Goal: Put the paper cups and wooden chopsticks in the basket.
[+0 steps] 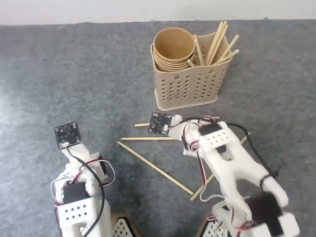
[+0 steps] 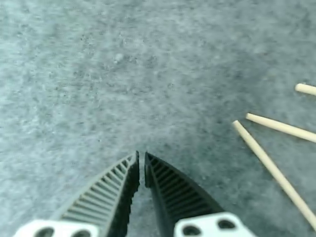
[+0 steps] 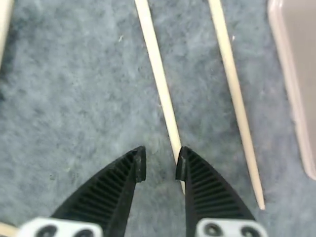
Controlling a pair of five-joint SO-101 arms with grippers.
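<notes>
I see brown paper cups (image 1: 174, 47) nested upright in the beige slotted basket (image 1: 190, 89), wooden chopsticks (image 1: 216, 44) leaning beside them inside; four loose chopsticks (image 1: 154, 167) lie flat, scattered before it

A grey, felt-like carpet covering (image 1: 59, 74) lies flat over the whole table. Its nap is mottled light and dark, with a few pale flecks of lint caught in it. Along the far side it ends in a straight line against a plain off-white strip (image 1: 74, 10); whether that is wall or bare surface I cannot tell. At the near edge a small tan, wood-coloured corner piece (image 1: 118, 217) pokes in, too little of it showing to say more.
</notes>
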